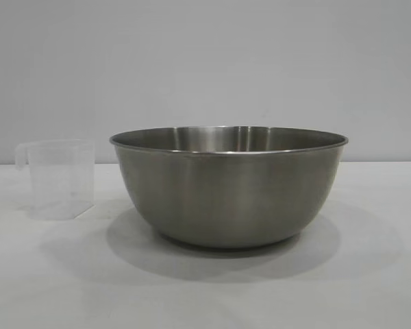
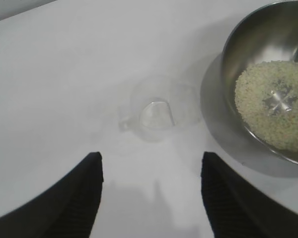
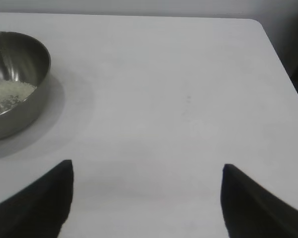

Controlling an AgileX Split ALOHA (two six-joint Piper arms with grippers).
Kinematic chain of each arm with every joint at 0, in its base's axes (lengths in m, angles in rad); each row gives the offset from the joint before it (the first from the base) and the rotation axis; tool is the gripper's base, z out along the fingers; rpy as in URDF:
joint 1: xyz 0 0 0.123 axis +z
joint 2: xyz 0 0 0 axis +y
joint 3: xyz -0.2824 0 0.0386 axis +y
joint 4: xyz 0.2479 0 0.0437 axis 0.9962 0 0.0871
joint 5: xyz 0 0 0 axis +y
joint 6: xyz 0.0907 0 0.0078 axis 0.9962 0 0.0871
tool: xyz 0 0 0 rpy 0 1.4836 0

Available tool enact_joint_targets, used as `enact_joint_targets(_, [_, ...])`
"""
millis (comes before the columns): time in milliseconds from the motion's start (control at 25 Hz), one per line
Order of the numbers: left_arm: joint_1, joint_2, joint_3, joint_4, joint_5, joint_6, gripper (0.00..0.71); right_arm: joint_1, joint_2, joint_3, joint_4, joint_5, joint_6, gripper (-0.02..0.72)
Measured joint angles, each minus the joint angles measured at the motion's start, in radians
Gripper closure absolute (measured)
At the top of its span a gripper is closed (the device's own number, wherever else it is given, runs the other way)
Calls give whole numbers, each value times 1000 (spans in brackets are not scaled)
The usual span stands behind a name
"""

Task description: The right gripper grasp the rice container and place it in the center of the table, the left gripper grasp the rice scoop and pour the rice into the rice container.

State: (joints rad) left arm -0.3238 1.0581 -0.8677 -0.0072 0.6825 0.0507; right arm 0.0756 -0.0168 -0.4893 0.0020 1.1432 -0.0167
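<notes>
The steel rice container (image 1: pixel 227 186) stands in the middle of the white table (image 1: pixel 370 288). Rice (image 2: pixel 275 106) lies in a pale heap on its bottom, also seen in the right wrist view (image 3: pixel 7 91). The clear rice scoop (image 1: pixel 58 178) stands upright to the container's left, apart from it, and looks empty (image 2: pixel 156 111). My left gripper (image 2: pixel 151 161) hangs open above the table, short of the scoop, with nothing between its fingers. My right gripper (image 3: pixel 148 168) is open over bare table, well away from the container (image 3: pixel 15 79). Neither arm shows in the exterior view.
A plain grey wall (image 1: pixel 205 62) rises behind the table. The table's rounded far corner and edge (image 3: pixel 260 25) show in the right wrist view, with dark space beyond it.
</notes>
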Motion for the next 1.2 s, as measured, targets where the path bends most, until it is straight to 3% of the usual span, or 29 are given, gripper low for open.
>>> enact_joint_targets(120, [0, -55, -37, -4, 105, 0, 235, 0, 0, 0, 0, 0, 0, 164])
enact_joint_targets(720, [0, -416, -60, -107, 544, 0, 239, 0, 0, 0, 0, 0, 0, 164])
enact_joint_targets(1200, [0, -692, -60, -103, 592, 0, 239, 0, 0, 0, 0, 0, 0, 164])
